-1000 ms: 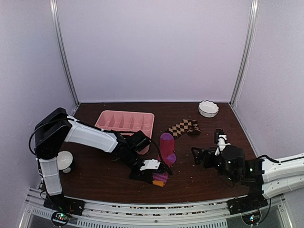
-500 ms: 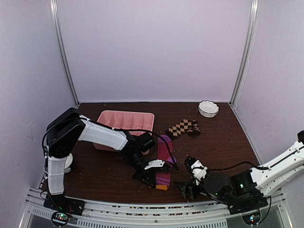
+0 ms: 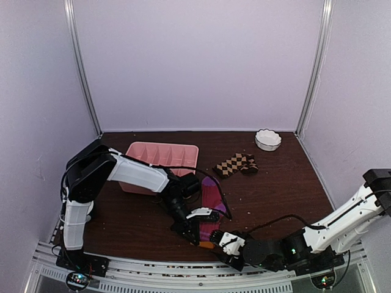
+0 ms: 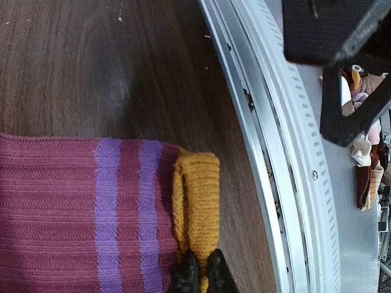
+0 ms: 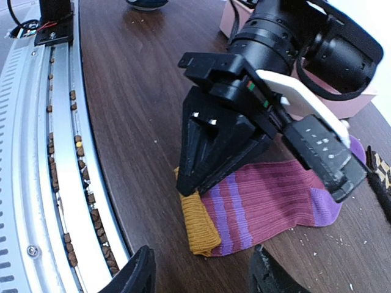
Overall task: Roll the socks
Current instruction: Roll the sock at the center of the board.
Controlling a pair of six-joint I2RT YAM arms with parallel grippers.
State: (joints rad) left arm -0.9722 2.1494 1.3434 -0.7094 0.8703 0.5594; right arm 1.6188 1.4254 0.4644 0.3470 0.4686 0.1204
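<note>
The magenta-pink sock (image 3: 211, 198) lies flat near the table's front middle, purple toe at the far end and orange cuff (image 3: 207, 243) at the near end. My left gripper (image 3: 197, 230) is shut on one end of the orange cuff (image 4: 197, 201), which is folded over onto the striped part; the sock (image 4: 67, 207) fills that view's lower left. My right gripper (image 3: 223, 243) is low at the front edge, open and empty, its jaws wide apart just short of the cuff (image 5: 198, 227). The sock (image 5: 269, 198) and the left gripper (image 5: 214, 152) show there. The brown-and-tan checkered sock (image 3: 235, 163) lies apart at the back.
A pink divided tray (image 3: 161, 155) stands at the back left, behind the left arm. A small white bowl (image 3: 267, 139) sits at the back right corner. The metal rail (image 3: 183, 268) runs along the front edge, close under both grippers. Crumbs dot the wood.
My right arm has swung from mid-right down to the front edge, now facing the cuff. My left gripper has shifted slightly right with the cuff, and the sock lies straighter.
</note>
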